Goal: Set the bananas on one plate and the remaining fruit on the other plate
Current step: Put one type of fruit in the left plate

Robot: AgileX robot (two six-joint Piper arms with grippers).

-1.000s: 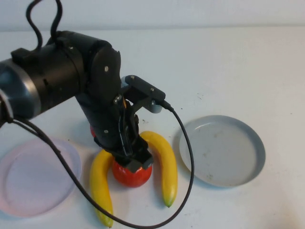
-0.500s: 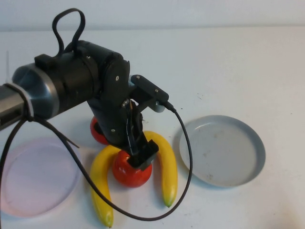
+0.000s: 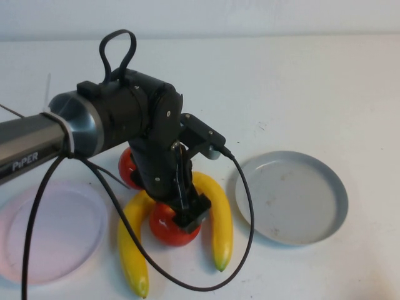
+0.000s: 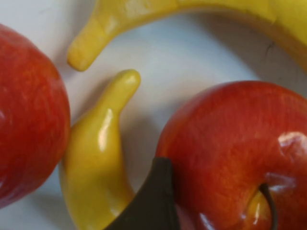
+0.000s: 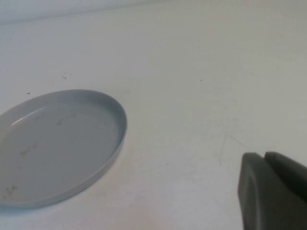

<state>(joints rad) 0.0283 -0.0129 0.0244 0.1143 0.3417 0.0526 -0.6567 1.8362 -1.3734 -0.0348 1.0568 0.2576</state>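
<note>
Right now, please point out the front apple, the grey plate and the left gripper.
front apple (image 3: 164, 226), high view, its left side.
grey plate (image 3: 294, 197), high view, bare middle.
left gripper (image 3: 190, 215), high view, tips on the apple.

Background's pretty plain here. Everything sits on a white table (image 3: 300, 81) that fills nearly the whole high view, matte with a slight sheen. There are a few tiny dark specks on it right of centre, and some faint scuff lines. Along the top edge of the frame runs a paler, slightly bluish-grey band, probably a wall (image 3: 250, 19) or backdrop, meeting the table in a soft straight line. Lighting is even and diffuse, coming from above, so shadows are soft and short. Same white surface in the right wrist view, with that grey strip in the upper left corner.
</note>
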